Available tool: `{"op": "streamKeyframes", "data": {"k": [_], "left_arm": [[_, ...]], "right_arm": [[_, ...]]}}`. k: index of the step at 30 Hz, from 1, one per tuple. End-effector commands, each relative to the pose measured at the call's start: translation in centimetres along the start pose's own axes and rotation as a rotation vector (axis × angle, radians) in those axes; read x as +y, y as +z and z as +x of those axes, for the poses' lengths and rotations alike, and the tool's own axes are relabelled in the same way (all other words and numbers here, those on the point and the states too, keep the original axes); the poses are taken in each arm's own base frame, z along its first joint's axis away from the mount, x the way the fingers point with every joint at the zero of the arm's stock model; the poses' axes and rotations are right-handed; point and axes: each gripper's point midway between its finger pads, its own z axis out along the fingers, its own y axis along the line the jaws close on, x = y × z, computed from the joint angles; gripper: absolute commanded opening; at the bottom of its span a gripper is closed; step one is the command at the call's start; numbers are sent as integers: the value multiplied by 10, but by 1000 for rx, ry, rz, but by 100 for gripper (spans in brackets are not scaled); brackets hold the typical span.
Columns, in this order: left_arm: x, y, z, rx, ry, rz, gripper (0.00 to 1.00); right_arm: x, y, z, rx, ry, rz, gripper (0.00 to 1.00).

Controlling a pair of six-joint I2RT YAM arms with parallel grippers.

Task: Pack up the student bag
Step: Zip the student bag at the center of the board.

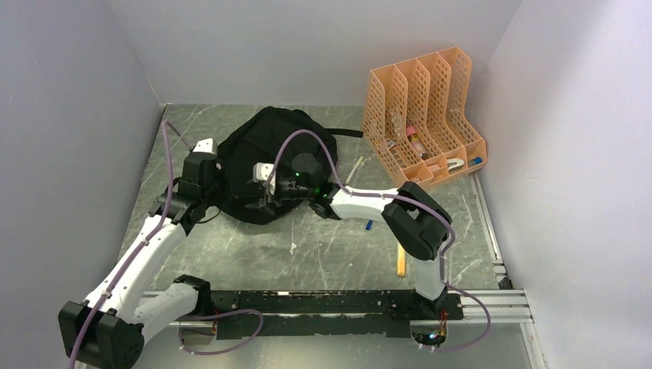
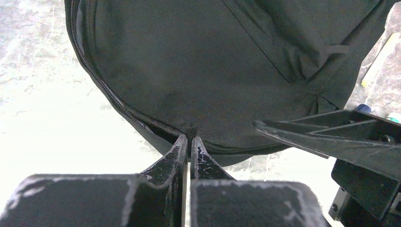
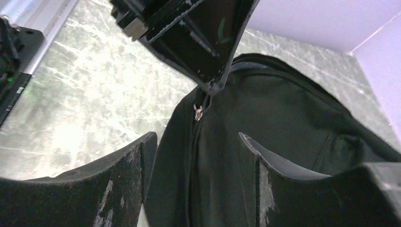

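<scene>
The student bag (image 1: 281,150) is a floppy black backpack lying at the back middle of the table. My left gripper (image 1: 223,196) is at its near left edge. In the left wrist view that gripper (image 2: 190,138) is shut on a small fabric tab by the zipper of the student bag (image 2: 203,61). My right gripper (image 1: 267,201) hovers close beside it. In the right wrist view it (image 3: 194,149) stands open astride the zipper line of the student bag (image 3: 283,109), with nothing pinched. A metal zipper pull (image 3: 197,112) lies just below the left gripper's tips (image 3: 215,85).
An orange mesh file organiser (image 1: 423,115) with small items stands at the back right. A wooden stick (image 1: 400,261) and a small blue item (image 1: 369,225) lie near the right arm. A pale pencil (image 1: 355,167) lies right of the bag. Walls close in on both sides.
</scene>
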Motion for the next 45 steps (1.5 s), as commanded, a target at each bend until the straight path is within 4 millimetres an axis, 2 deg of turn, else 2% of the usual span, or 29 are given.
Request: {"op": "streamKeyframes", "data": {"k": [1,9,12,18,25,31,36,39,45], "left_arm": [[-5,-3,-3,-19,-22,39,5],[-7,-2,-4,-17,-19,49,5],[-8,-2,-4,-17,-21,50,5],[-8,-1,-4,-12,-26,48,5],[-6,-2,-10,-21,-25,25,5],[12,-9,-8,-17,-19,-64,5],[47,-11,-9,-25,-52,-265,5],[54,-9,-19,-50,-67,-318,5],[64,-5,-52,-110,-73,-382,5]], "right_arm": [[2,16,9,25,-140,-65,66],[5,29,31,96,-147,-104,63],[5,31,37,114,-143,-94,58],[5,30,40,113,-107,-67,36],[11,22,35,86,-78,-49,1],[20,8,32,88,-73,-42,0],[30,-7,33,117,-96,-65,0],[38,-13,34,133,-106,-98,0],[56,-25,44,173,-109,-163,0]]}}
